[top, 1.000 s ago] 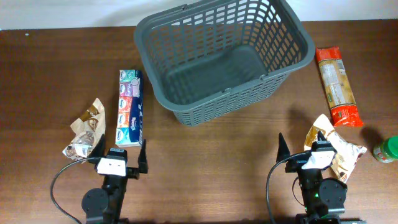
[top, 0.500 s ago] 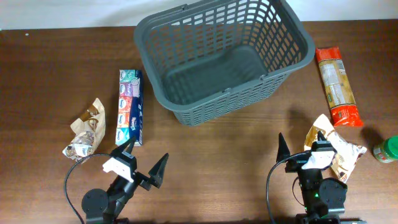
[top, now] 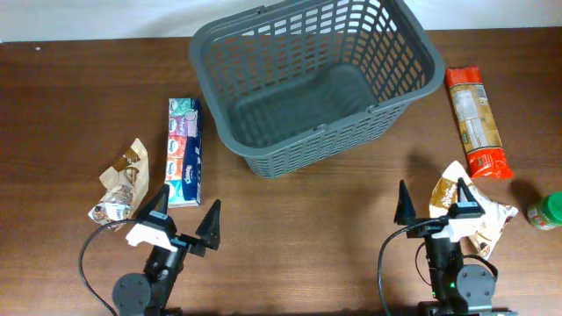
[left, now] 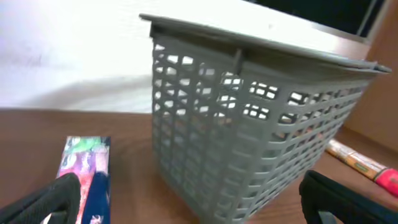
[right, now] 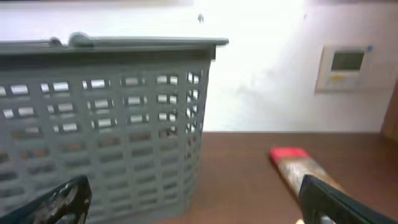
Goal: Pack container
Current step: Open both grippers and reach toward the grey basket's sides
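The container, a large dark grey slotted basket [top: 316, 83], stands empty at the back middle of the table. It also shows in the left wrist view [left: 249, 118] and in the right wrist view [right: 106, 118]. My left gripper [top: 184, 219] is open and empty near the front left, just below a tissue pack [top: 183, 163], which also shows in the left wrist view [left: 84, 168]. My right gripper [top: 435, 204] is open and empty at the front right, its right finger over a brown snack bag [top: 479, 211].
A second crumpled snack bag [top: 118, 184] lies at the left. A red and tan pasta packet [top: 476, 123] lies right of the basket, also in the right wrist view [right: 292, 165]. A green-lidded jar [top: 544, 212] stands at the right edge.
My left gripper swung right, then turned back towards the tissue pack and rose a little. My right gripper lifted slightly and tilted. Nothing was picked up.
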Robot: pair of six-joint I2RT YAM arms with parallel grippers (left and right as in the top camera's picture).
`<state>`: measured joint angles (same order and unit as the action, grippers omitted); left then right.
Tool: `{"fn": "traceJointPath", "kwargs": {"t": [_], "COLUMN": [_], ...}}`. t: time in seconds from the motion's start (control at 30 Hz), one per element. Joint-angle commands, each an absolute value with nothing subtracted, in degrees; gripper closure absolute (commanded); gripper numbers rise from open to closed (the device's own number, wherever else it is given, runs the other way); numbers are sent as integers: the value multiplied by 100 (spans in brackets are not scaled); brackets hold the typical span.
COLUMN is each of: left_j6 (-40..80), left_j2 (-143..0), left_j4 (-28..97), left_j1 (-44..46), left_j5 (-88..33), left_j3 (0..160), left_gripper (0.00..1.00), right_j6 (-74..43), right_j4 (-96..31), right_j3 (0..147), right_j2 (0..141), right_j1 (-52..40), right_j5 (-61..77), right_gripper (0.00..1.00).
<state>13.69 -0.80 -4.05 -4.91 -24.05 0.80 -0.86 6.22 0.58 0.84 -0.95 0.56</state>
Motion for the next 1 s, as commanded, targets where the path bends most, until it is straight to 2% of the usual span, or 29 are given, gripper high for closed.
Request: {"fn": "traceJointPath", "kwargs": {"t": [0.0, 0.17, 0.3, 0.4, 0.57, 0.67, 0.8, 0.9, 0.97], "left_j6": [1522, 1656, 2246, 2248, 1514, 858, 266, 272, 274], "left_j2": [-40, -40, -47, -139, -620, -1166, -2438, -3085, -3476], "left_j4": [-467, -1337, -1555, -1000, 744, 1092, 1339, 679, -532], "left_j1": [-515, -515, -515, -517, -515, -515, -515, -515, -515], "left_j5": [-2432, -2532, -3168, -3809, -3837, -3839, -3861, -4405, -5172], "left_j3": [58, 58, 167, 401, 1201, 1872, 3367, 4115, 4523], "left_gripper": [1, 1, 1, 1, 1, 1, 1, 1, 1], "right_j6": [-86, -93, -786, -773, -268, -213, -209, -209, -211], "right_j4": [797, 794, 729, 731, 445, -67, -1273, -2252, -3015], "right_j3": [32, 32, 128, 329, 1076, 1826, 3802, 5336, 6410], "right_j2": [21, 21, 32, 80, 543, 1214, 2794, 3741, 4303], "right_j1": [-150, -150, -150, -148, -148, -148, -143, -145, -145], "right_j5": [115, 832, 1691, 1697, 1684, 1433, 1559, 1946, 2394], "right_gripper": [1, 1, 1, 1, 1, 1, 1, 1, 1]}}
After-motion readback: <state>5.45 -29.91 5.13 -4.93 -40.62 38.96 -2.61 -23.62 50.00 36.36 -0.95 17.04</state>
